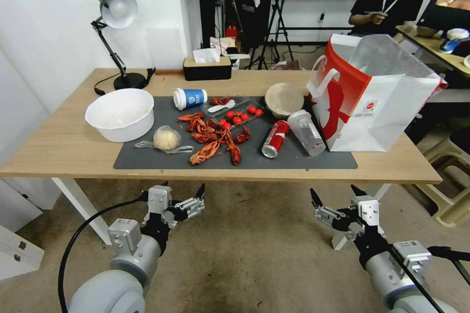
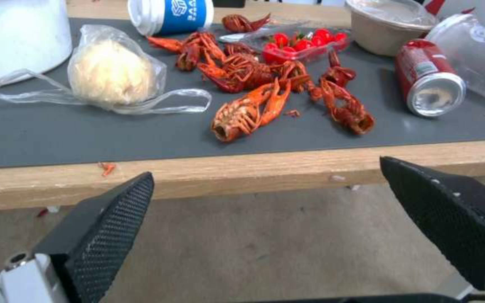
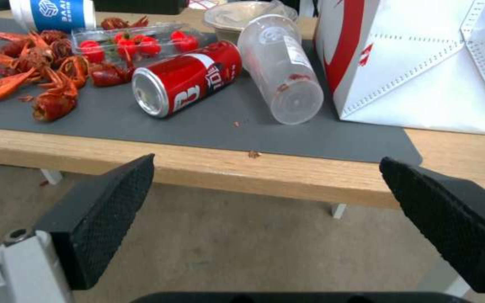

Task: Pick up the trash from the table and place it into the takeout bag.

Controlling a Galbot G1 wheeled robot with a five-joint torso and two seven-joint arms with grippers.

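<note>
light-wood table (image 1: 63, 151) carried a matte dark grey mat (image 1: 303, 159). takeout bag (image 1: 391, 112), stiff white-and-red paper, stood upright at the mat's right end. just left of it lay a clear ribbed cup (image 1: 307, 132) and red soda can (image 1: 275, 139) on their sides; glossy crayfish shells (image 1: 210, 139) at mat centre. left gripper (image 1: 182, 190) and right gripper (image 1: 333, 193) hung below the near edge, textured pads spread apart.

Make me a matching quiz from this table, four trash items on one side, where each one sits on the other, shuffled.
Things:
1. red soda can
2. blue-and-white paper cup
3. plastic-wrapped pale ball
4. clear plastic cup

Places:
A. beside the white bowl
B. lying against the takeout bag
C. far edge of the grey mat, on its side
D. between crayfish shells and clear cup

Pairs: 1-D, 2-C, 3-A, 4-B
</note>
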